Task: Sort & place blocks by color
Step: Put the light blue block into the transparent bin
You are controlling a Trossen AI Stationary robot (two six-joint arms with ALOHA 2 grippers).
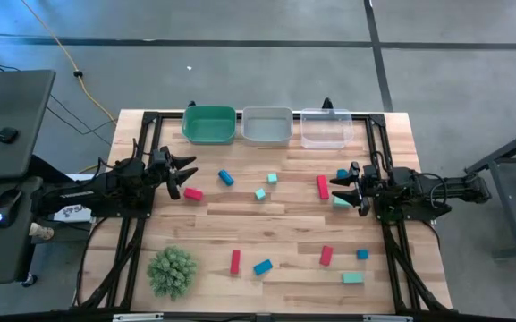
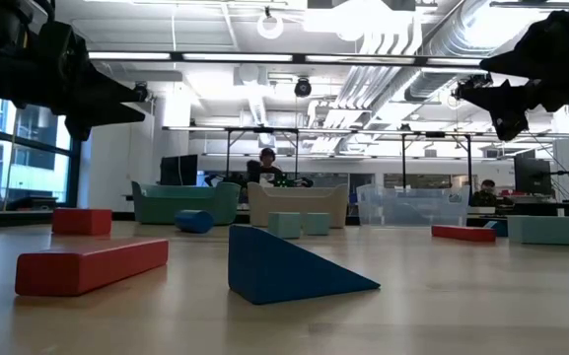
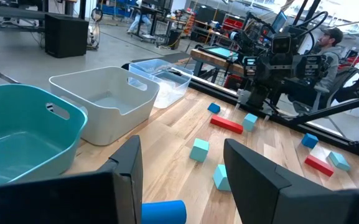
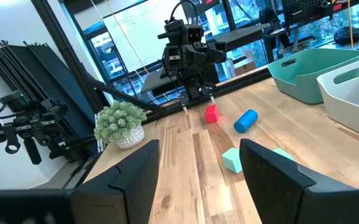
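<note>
Currently nothing sorted: blocks scattered mid-table, bins far edge. Left gripper agape above red block, staying still. Right gripper agape, empty, right side.

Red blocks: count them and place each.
4 small red blocks: one beside the left gripper, one beside the right gripper, two low in the high view; some may be hidden.

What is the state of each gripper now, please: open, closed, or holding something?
Left gripper: open, holding nothing, above the table near a red block.
Right gripper: open, holding nothing, near a teal block.
</note>
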